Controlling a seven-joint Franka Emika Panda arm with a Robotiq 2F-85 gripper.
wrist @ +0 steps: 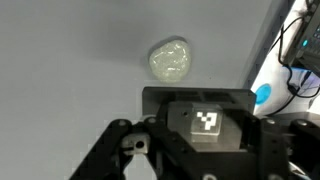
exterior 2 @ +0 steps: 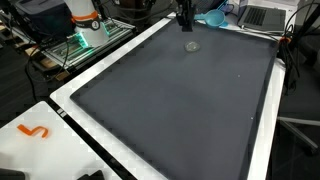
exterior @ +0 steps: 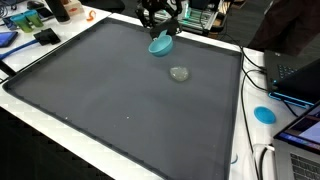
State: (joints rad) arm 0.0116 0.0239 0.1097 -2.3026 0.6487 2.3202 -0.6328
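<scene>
Claw (exterior: 161,27) hangs over the far edge of the dark mat (exterior: 120,110) that covers the table (exterior: 248,135). Its jaw spacing cannot be determined from any view. Teal bowl (exterior: 160,44) hangs tilted from the claw, held clear of the mat. Translucent lump (exterior: 180,73) lies on the mat near the bowl, apart from it. Blue disc (exterior: 263,113) rests on the table beside the mat.

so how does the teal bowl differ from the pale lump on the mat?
Colour: teal bowl is solid teal; pale lump is whitish, translucent. Size: bowl is clearly larger than the lump. Place: bowl hangs held in the gripper; lump lies apart, further in. Both are over the dark mat.
</scene>
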